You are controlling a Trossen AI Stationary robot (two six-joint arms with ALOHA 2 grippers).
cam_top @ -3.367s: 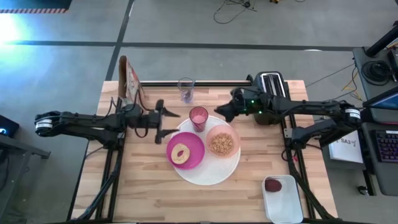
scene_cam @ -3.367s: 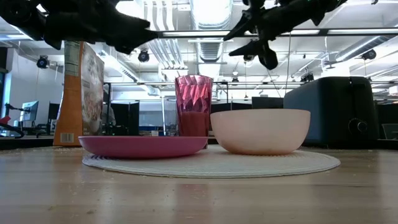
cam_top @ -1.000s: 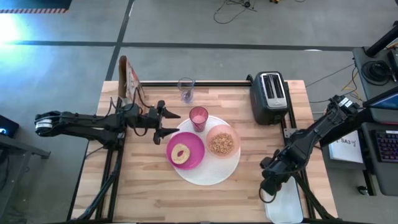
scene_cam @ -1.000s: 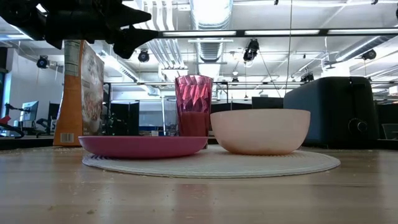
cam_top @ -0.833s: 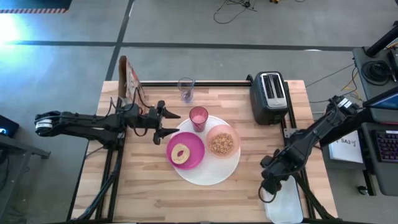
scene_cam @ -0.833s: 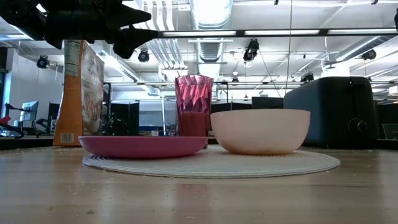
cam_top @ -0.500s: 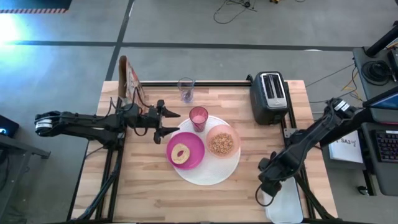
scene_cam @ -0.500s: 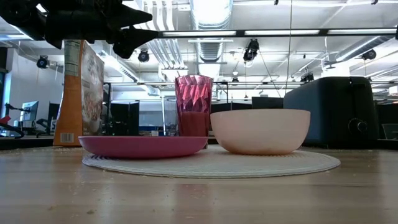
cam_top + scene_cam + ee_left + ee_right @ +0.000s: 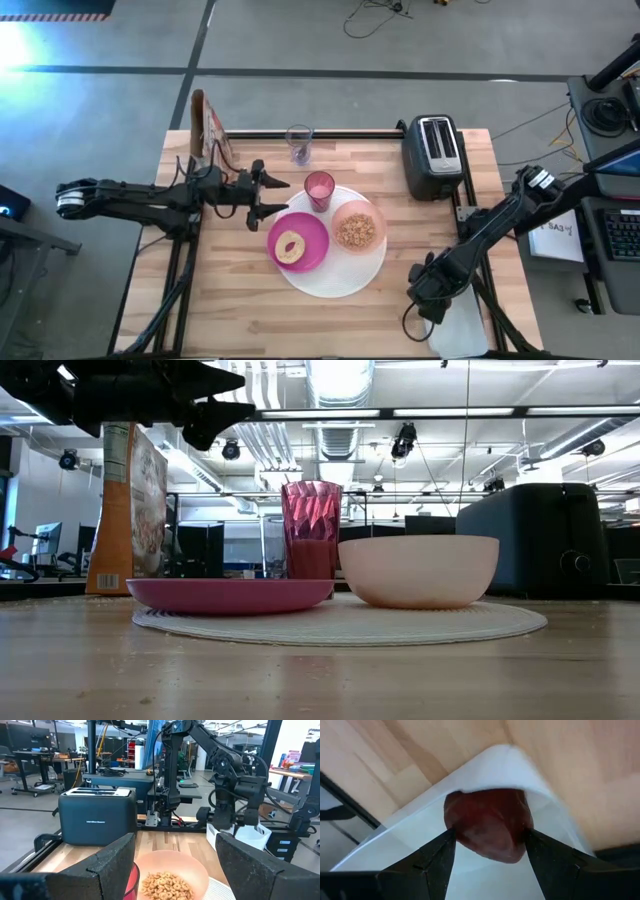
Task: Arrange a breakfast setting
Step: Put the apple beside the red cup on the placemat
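A big white placemat (image 9: pixel 345 278) carries a magenta plate (image 9: pixel 312 242) with a bagel (image 9: pixel 291 246), and a pale pink bowl (image 9: pixel 358 229) of cereal. The pink tumbler (image 9: pixel 319 188) stands at its far rim, the clear glass (image 9: pixel 299 143) farther back. The dark red fruit (image 9: pixel 490 822) lies in a white tray (image 9: pixel 410 845) at the near right. My right gripper (image 9: pixel 489 832) hangs over it, pointing down and open, a finger on each side. My left gripper (image 9: pixel 272 196) waits open, level, left of the tumbler.
A black toaster (image 9: pixel 433 157) stands at the far right of the table and a cereal box (image 9: pixel 208 130) at the far left. The white tray (image 9: pixel 465 338) sits at the near right corner. Bare wood lies along the near edge (image 9: pixel 300 325).
My right gripper has sunk toward the white tray and the fruit, moving toward the table's near edge and somewhat right. The left arm has kept still, and nothing on the table has moved.
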